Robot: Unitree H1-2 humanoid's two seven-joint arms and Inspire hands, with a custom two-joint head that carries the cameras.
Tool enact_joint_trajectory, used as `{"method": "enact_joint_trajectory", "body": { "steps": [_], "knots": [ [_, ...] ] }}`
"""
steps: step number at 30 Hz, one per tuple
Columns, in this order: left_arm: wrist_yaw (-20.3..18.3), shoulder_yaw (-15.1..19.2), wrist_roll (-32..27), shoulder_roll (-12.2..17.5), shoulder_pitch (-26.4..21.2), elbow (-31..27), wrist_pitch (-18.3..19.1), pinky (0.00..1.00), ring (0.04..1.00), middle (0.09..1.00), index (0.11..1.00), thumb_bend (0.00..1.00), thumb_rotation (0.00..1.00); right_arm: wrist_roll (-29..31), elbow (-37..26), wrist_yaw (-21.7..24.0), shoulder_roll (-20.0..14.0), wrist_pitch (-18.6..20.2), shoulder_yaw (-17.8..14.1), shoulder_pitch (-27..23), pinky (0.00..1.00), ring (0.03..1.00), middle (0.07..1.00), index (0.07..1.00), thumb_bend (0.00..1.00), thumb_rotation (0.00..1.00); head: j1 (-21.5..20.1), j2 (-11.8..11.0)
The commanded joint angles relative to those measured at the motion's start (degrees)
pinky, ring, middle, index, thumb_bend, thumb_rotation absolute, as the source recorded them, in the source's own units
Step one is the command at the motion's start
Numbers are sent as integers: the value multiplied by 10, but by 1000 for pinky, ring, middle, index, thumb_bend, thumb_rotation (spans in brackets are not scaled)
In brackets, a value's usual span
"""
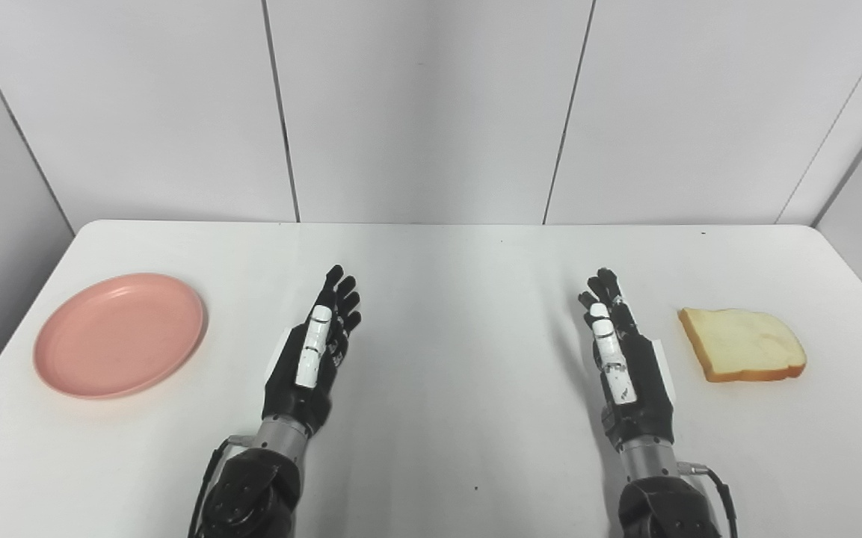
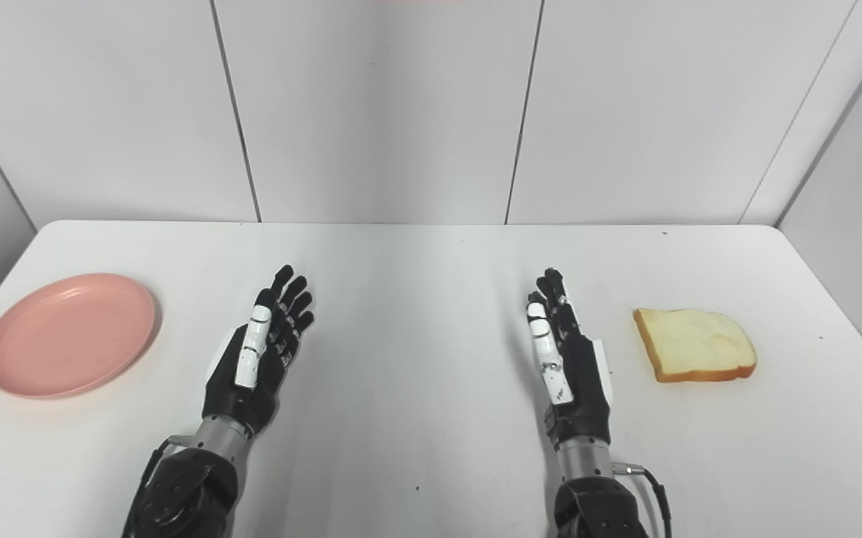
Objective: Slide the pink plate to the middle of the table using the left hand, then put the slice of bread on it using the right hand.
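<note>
Your left hand (image 1: 313,351) hangs over the table (image 1: 445,299) with its fingers straight and apart, holding nothing, edge-on with the palm turned inward. Your right hand (image 1: 625,359) mirrors it, also spread and empty. Both sit near the centre line, well apart from what they are meant to work on, which reads as a neutral ready pose: neither step looks begun.

The pink plate (image 1: 120,334) lies flat at the left side of the table, clear of your left hand and close to the left edge. It is there so that the left arm can reach it without crossing the body; the bare stretch between your two hands is presumably the place it must slide to. Being round, the plate has no long axis or heading, so any contact on its far-left rim should push it rightward.

The slice of bread (image 1: 742,344) lies flat at the right side, just beside your right hand yet not touching it. Its long axis runs roughly left to right. The rounded top seems to point right and the squarer end toward your hand, though the crust outline is soft at this angle. That places the squarer end nearest your fingers.
</note>
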Motion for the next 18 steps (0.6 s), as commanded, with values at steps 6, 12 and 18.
{"method": "enact_joint_trajectory", "body": {
  "steps": [6, 12, 18],
  "knots": [
    [12, 0, 13, -10, -9, -18, -21, 1000, 1000, 1000, 1000, 683, 932, 10, -23, 24, -16, 34, 16, -19, 1000, 951, 955, 973, 608, 853, -1, -2],
    [32, 0, 36, -17, -5, -23, -28, 1000, 1000, 1000, 1000, 678, 971, 24, -24, 43, -25, 44, 23, -20, 988, 956, 957, 975, 574, 856, 0, 0],
    [47, -2, 49, -21, -3, -31, -16, 1000, 1000, 1000, 1000, 656, 994, 32, -23, 48, -27, 50, 21, -21, 982, 959, 959, 975, 573, 847, 2, 0]
  ]
}}
